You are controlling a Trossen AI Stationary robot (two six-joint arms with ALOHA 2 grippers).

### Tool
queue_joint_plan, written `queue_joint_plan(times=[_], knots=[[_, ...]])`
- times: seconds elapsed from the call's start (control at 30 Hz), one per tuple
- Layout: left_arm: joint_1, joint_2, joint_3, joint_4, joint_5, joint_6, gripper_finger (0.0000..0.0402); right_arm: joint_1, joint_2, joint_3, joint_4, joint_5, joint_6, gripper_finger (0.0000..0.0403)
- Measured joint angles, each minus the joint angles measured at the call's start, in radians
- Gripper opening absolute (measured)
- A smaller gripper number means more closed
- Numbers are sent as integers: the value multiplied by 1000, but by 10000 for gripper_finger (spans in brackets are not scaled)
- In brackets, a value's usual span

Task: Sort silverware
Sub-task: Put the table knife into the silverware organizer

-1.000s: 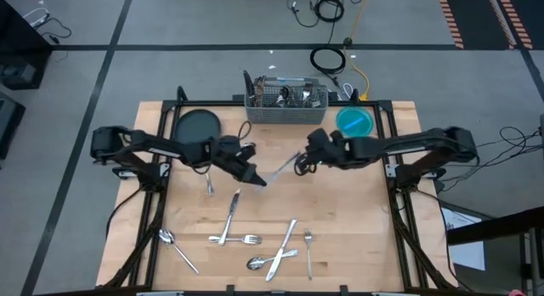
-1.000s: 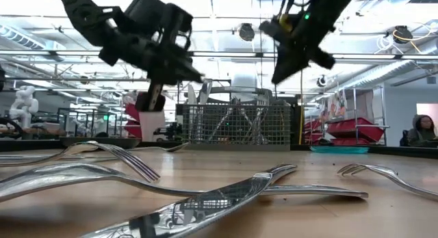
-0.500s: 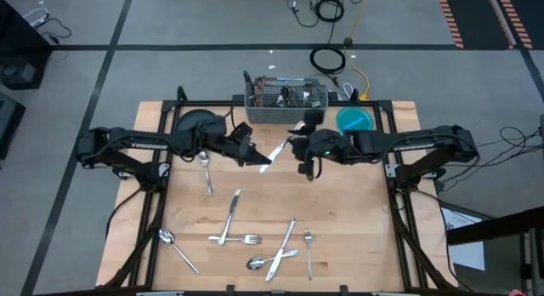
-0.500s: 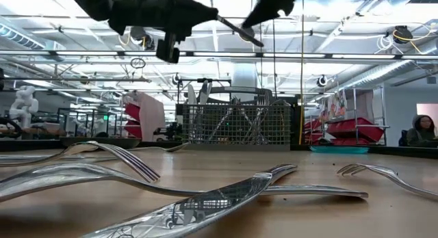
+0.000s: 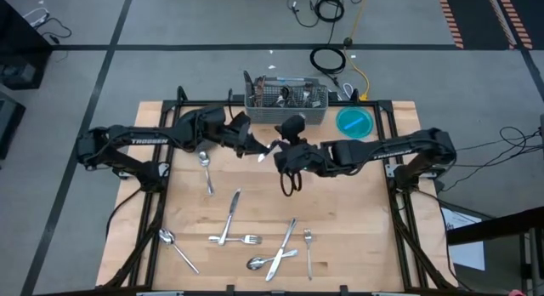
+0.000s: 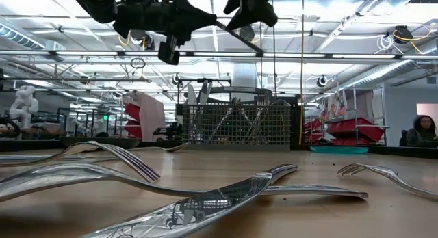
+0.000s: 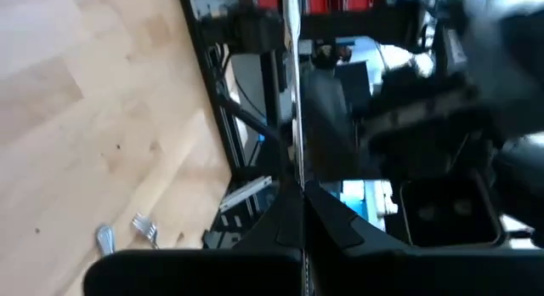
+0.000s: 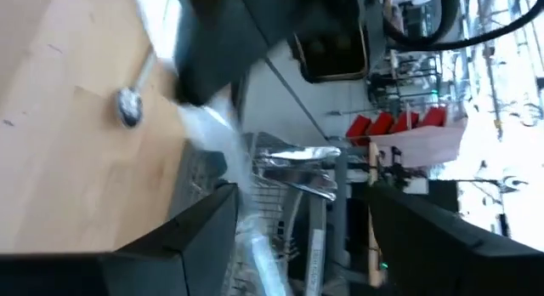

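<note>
Wooden tabletop [image 5: 357,202] carries most of the silverware [image 5: 255,236] unsorted, well in front of the wire caddy [image 5: 286,102], which holds only a few pieces. One knife [image 5: 267,151] hangs just before the caddy, clamped in the left gripper [image 5: 252,146]. A second ago the right gripper [image 5: 289,180] pinched it too; now it has let go, fingers spread, beside it

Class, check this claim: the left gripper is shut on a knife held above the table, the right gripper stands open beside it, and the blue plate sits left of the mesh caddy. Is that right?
One detail is wrong. The high view shows the blue plate right of the caddy, not left. The rest holds: the left gripper is shut on the knife above the table, and the right gripper stands open beside it.
</note>
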Motion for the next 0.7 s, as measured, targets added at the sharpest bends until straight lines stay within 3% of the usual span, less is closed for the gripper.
queue_joint_plan(times=[0.23,0.5,0.7], knots=[[55,-2,1,23,11,-19,3,48,-80,1,12,-46,46,237],[47,-2,1,146,15,-108,3,47,-60,0,12,-50,-9,236],[22,-3,1,150,15,-133,3,27,-57,0,11,-45,-8,236]])
